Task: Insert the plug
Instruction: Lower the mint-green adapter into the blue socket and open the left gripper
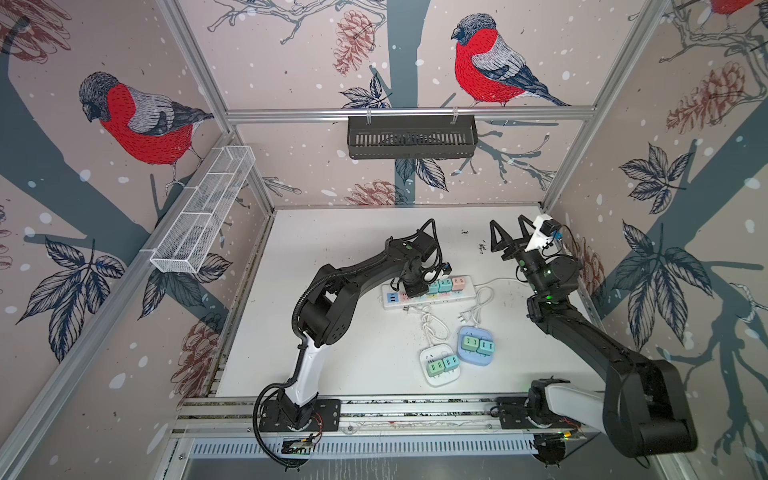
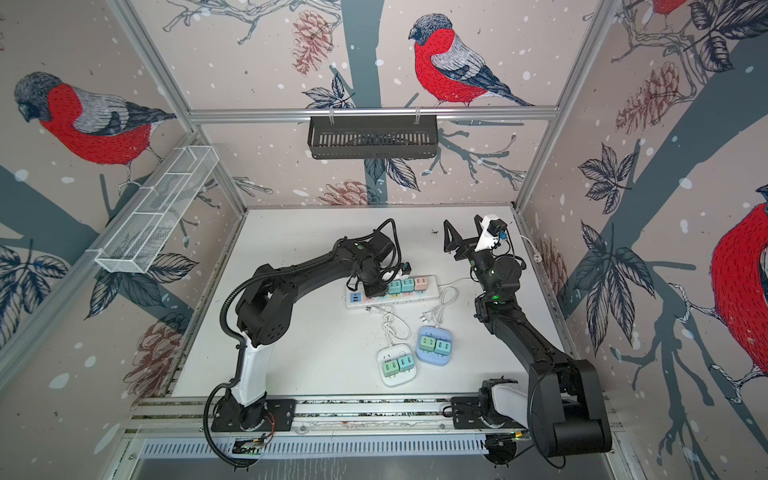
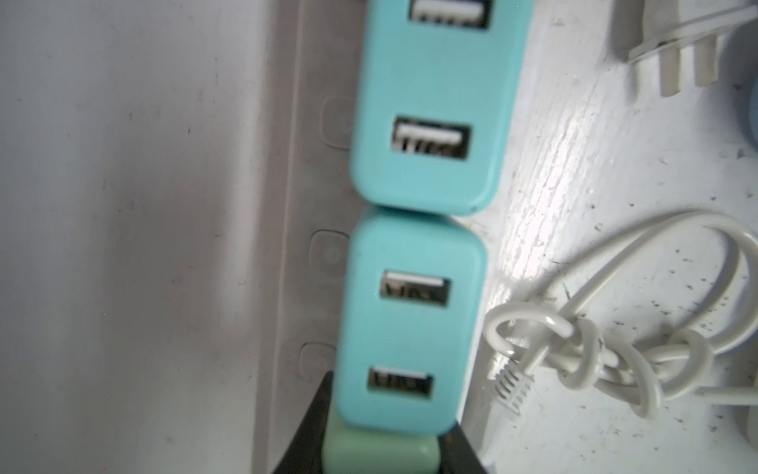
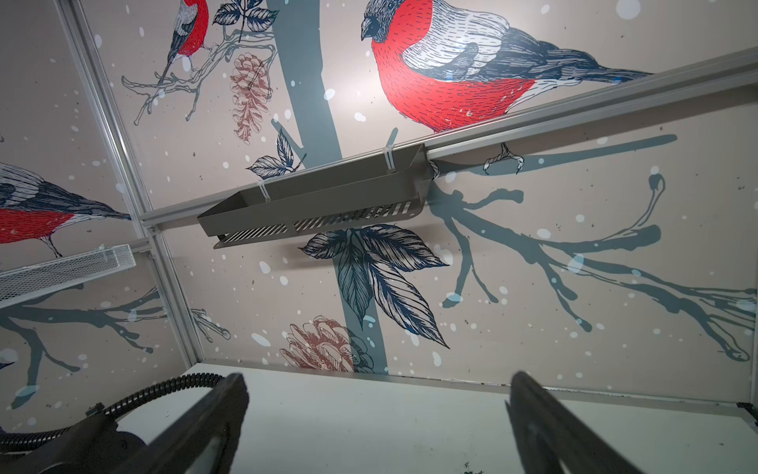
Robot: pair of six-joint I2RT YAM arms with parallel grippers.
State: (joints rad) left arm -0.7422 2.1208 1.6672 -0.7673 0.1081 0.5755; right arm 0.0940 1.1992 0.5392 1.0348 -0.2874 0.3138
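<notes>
Here the left hand (image 1: 417, 289) clamped a green plug (image 3: 369, 455) at the strip (image 1: 469, 293); the right hand (image 1: 507, 224) hung open above the desk (image 1: 332, 332)

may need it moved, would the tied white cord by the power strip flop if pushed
Probably floppy: the cord lies in thin loose loops. Its wrapped middle may keep it bunched. It likely drags the white socket block it runs to.
</notes>
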